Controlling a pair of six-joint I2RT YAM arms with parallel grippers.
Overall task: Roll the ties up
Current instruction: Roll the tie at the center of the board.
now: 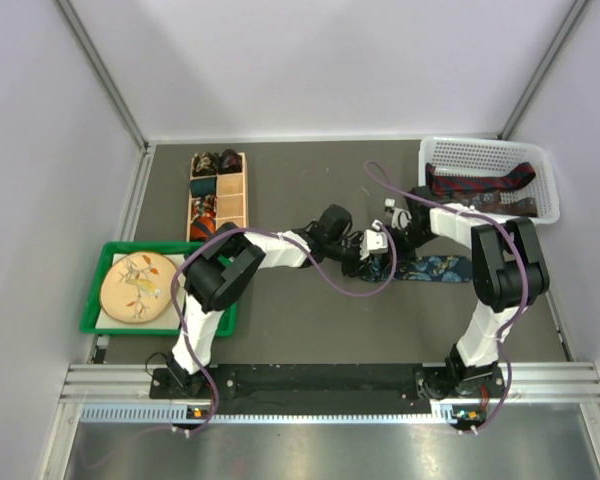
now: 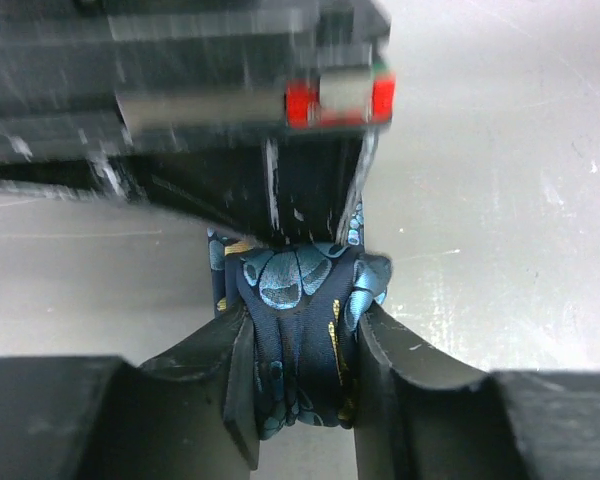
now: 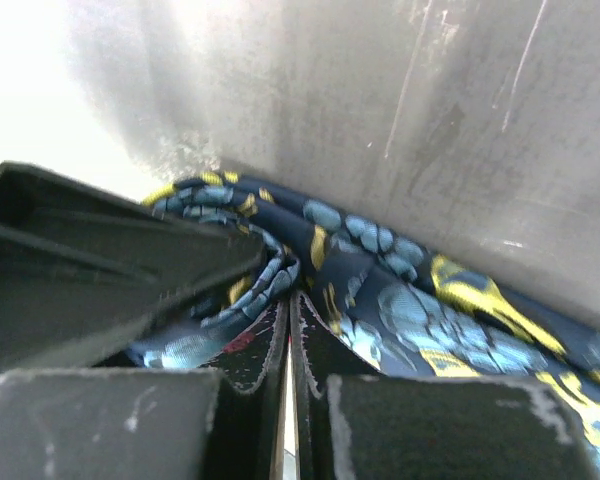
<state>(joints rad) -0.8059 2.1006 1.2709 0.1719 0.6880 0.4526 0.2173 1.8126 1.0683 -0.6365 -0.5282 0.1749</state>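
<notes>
On grey tabletop (image 1: 310, 330), white walls (image 1: 310, 60), blue tie (image 1: 437, 267) in left gripper (image 2: 302, 345)

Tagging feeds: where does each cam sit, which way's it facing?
Top external: above and behind, looking down at the table; left arm and right arm show.
Left wrist: looks along the left gripper, shut on the blue tie.
Right wrist: looks down past the right gripper, shut, at that tie.
Shared: all three see the tie.

The navy tie (image 2: 300, 330) is dark blue, printed with pale blue petal shapes and small yellow marks. In the white basket (image 1: 540, 165) at the tabletop's (image 1: 310, 320) far right corner, a striped tie (image 1: 480, 183) shows red with dark bands. The tray (image 1: 140, 246) is green.
</notes>
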